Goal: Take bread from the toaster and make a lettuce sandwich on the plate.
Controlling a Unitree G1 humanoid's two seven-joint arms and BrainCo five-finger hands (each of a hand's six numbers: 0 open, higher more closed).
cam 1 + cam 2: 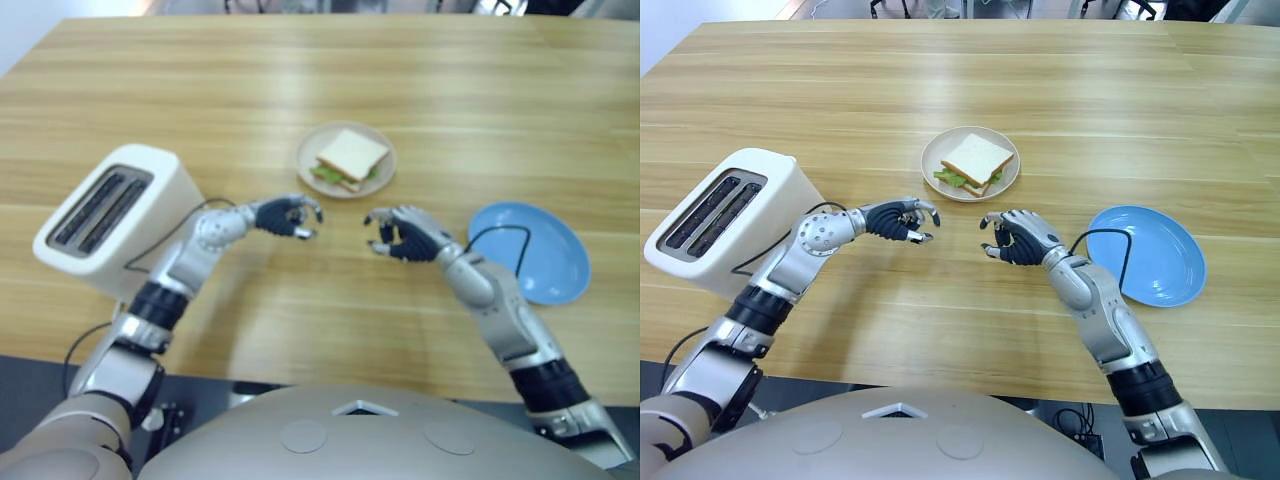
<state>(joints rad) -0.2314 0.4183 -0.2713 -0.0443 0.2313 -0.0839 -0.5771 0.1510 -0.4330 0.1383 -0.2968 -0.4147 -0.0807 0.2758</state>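
Apparently sandwich (977, 160) finished: sits on small tan plate (928, 165), mid-table, just beyond both hands. Left hand (898, 220) & right hand (1015, 238) hover low over table (840, 100), facing each other, fingers curled in, holding nothing. Prob. parked clear of plate since nothing left to place. Toaster (730, 215) at robot's left, no bread showing above slots. Blue plate (1160, 260) at right, bare. Sandwich look: square white slice on top, green lettuce (948, 178) poking out at left edge, stack neat, flat.

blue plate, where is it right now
The blue plate sits at the robot's right, just right of its right hand and nearer than the sandwich plate.
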